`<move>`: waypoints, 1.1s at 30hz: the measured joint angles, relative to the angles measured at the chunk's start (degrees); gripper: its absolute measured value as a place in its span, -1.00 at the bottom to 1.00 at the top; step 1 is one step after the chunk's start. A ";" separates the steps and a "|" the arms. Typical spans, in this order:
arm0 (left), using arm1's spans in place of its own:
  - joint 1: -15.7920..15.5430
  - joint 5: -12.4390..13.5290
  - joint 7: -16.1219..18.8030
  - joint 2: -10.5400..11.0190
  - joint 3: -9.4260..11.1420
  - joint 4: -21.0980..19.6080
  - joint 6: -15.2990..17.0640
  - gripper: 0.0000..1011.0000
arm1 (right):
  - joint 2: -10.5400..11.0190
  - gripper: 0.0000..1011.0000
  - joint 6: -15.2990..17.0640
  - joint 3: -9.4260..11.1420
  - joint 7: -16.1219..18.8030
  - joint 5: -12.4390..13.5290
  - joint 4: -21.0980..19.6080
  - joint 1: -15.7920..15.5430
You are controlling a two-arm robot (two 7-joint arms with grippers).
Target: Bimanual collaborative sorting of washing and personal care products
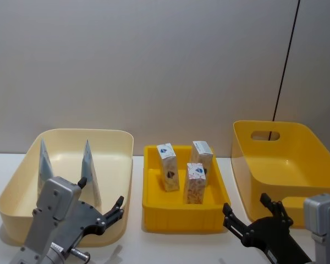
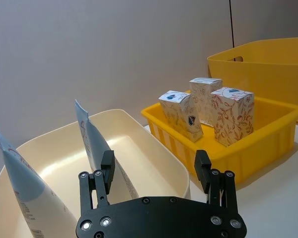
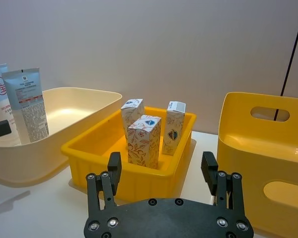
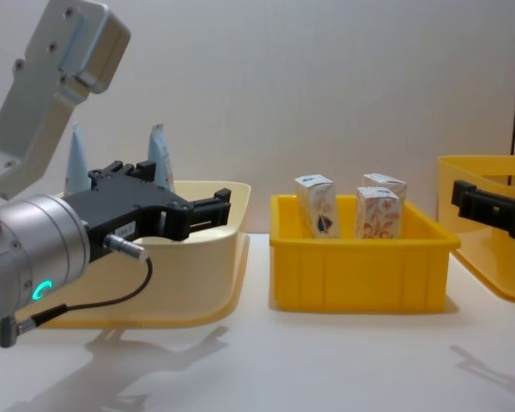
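Observation:
Two pale blue-white squeeze tubes (image 1: 44, 160) (image 1: 89, 165) stand crimped end up in the cream bin (image 1: 113, 137) on the left. Three small white cartons (image 1: 168, 166) (image 1: 201, 154) (image 1: 195, 183) stand upright in the small yellow bin (image 1: 179, 212) at the centre. My left gripper (image 1: 102, 195) hovers open and empty over the cream bin's near edge, close to the nearer tube (image 2: 92, 144). My right gripper (image 1: 247, 208) hangs open and empty in front of the gap between the small bin and the large yellow bin (image 1: 297, 132). The cartons (image 3: 144, 141) lie ahead of it.
The large yellow bin (image 4: 489, 257) on the right has a handle slot and holds nothing visible. The three bins stand side by side on a white table (image 4: 326, 360) with open surface in front. A grey wall rises behind, with a black cable (image 1: 283, 71) on it.

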 joint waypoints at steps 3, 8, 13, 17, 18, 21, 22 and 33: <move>0.00 0.00 0.00 0.00 0.00 0.00 0.00 0.98 | 0.00 0.98 0.00 0.00 0.00 0.00 0.00 0.00; 0.00 0.00 0.00 0.00 0.00 0.00 0.00 0.98 | 0.00 0.98 0.00 0.00 0.00 0.00 0.00 0.00; 0.00 0.00 0.00 0.00 0.00 0.00 0.00 0.98 | 0.00 0.98 0.00 0.00 0.00 0.00 0.00 0.00; 0.00 0.00 0.00 0.00 0.00 0.00 0.00 0.98 | 0.00 0.98 0.00 0.00 0.00 0.00 0.00 0.00; 0.00 0.00 0.00 0.00 0.00 0.00 0.00 0.98 | 0.00 0.98 0.00 0.00 0.00 0.00 0.00 0.00; 0.00 0.00 0.00 0.00 0.00 0.00 0.00 0.98 | 0.00 0.98 0.00 0.00 0.00 0.00 0.00 0.00; 0.00 0.00 0.00 0.00 0.00 0.00 0.00 0.98 | 0.00 0.98 0.00 0.00 0.00 0.00 0.00 0.00; 0.00 0.00 0.00 0.00 0.00 0.00 0.00 0.98 | 0.00 0.98 0.00 0.00 0.00 0.00 0.00 0.00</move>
